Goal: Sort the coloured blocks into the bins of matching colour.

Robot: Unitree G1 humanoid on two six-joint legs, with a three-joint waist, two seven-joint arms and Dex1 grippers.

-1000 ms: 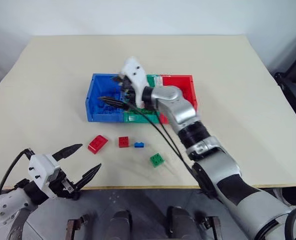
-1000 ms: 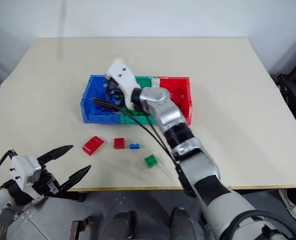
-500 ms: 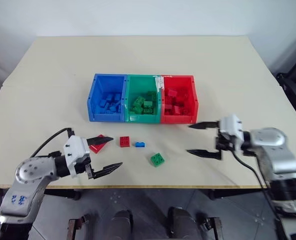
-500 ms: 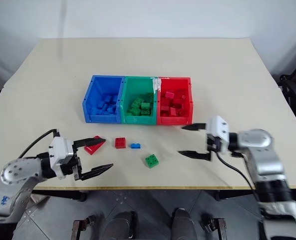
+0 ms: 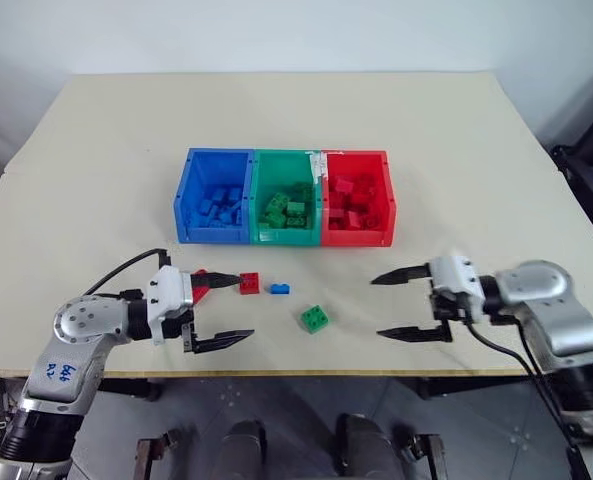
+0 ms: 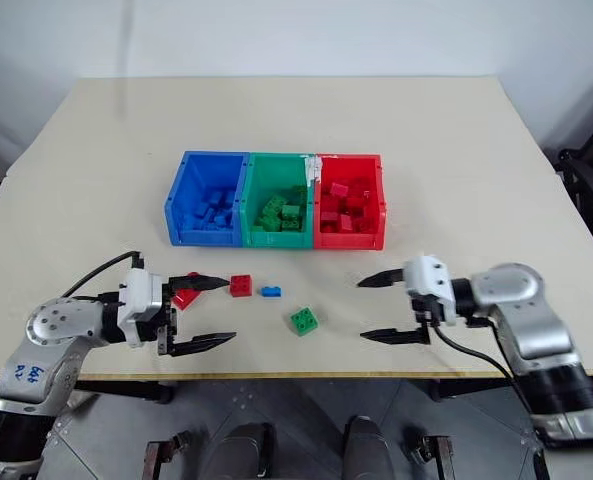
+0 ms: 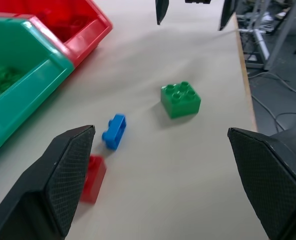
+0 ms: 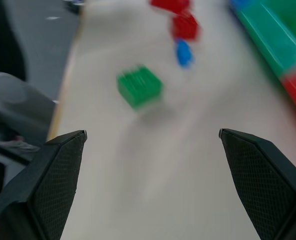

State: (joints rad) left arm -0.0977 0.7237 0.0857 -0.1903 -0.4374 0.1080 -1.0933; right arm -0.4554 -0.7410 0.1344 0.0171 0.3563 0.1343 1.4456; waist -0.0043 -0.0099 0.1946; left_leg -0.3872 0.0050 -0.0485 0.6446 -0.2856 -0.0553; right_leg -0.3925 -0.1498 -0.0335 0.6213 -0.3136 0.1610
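The bins stand joined in a row at mid-table: blue [image 5: 212, 234], green [image 5: 286, 236] and red [image 5: 356, 238], each holding several blocks of its own colour. In front of them, loose on the table, lie a red oblong block [image 5: 198, 283], a red square block [image 5: 249, 284], a small blue block [image 5: 279, 289] and a green square block [image 5: 315, 319]. My left gripper [image 5: 244, 308] is open and level, just left of these blocks, with one finger crossing the red oblong block. To the right of the green block my right gripper [image 5: 376, 307] is open, facing it and holding nothing.
The table's front edge [image 5: 306, 374] runs just below both grippers. Black cables [image 5: 126, 268] loop from each wrist. Bare tabletop extends behind and on both sides of the bins. A dark chair [image 5: 588, 170] stands beyond the right edge.
My right arm has drawn back from over the blue bin to the front right of the table. My left gripper has come up over the table edge towards the loose blocks. Both stayed open.
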